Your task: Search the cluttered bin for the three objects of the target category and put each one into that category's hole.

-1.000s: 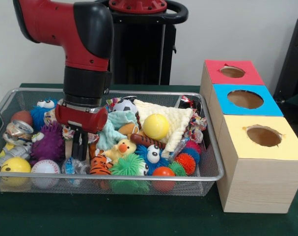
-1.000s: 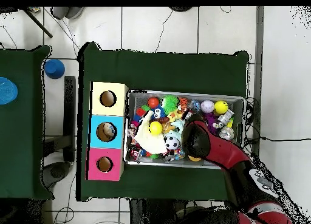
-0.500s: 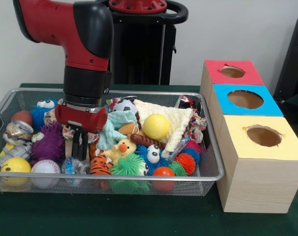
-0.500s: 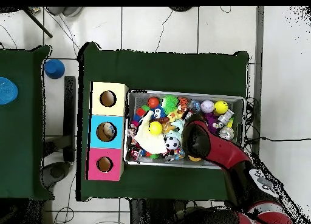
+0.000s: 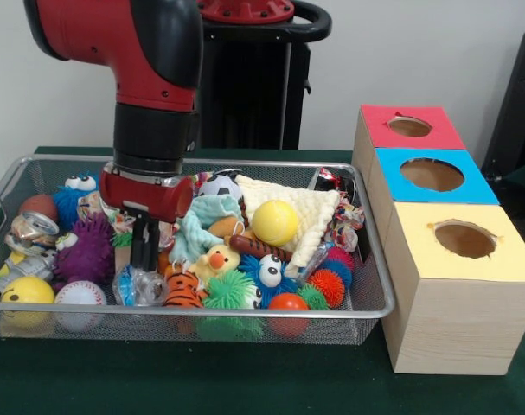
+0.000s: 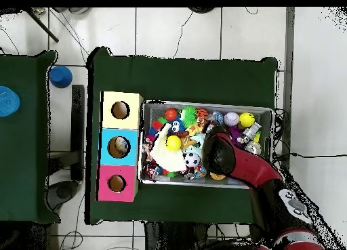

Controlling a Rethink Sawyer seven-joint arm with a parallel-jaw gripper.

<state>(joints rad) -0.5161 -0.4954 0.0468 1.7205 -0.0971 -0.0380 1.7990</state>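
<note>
While the red and black arm [image 5: 150, 78] hangs down into the wire bin [image 5: 366, 259], its gripper [image 5: 144, 251] reaches among the toys on the side of the bin far from the three boxes. The claw is clenched; the dark tips come down just above a clear, crinkled plastic thing [image 5: 139, 285], and whether they touch it I cannot say. Right beside that piece, toward the boxes, lies a small striped tiger toy [image 5: 182, 290], and next to it a yellow duck [image 5: 214, 259].

Which category is wanted does not show, so I name what lies in the bin. A yellow ball [image 5: 274, 222] rests on a cream cloth [image 5: 310, 216] in the half nearer the boxes. A soccer ball [image 5: 219, 186] sits by the far rim, beside the cloth. Along the near rim, going away from the boxes, are an orange ball [image 5: 288, 303], a green spiky ball [image 5: 225, 291], a baseball [image 5: 79, 294] and a yellow smiley ball [image 5: 26, 291]. A purple spiky ball [image 5: 87, 251] and a blue fuzzy toy with big eyes [image 5: 72, 194] lie beyond the gripper, farthest from the boxes.

Beside the bin stand the boxes in a row, each with a round hole on top: yellow box [image 5: 461, 238] nearest, blue box [image 5: 431, 175] in the middle, red box [image 5: 407, 127] behind. From above, the arm covers the middle of the bin, and the blue box's hole [image 6: 118, 146] shows something pale inside.
</note>
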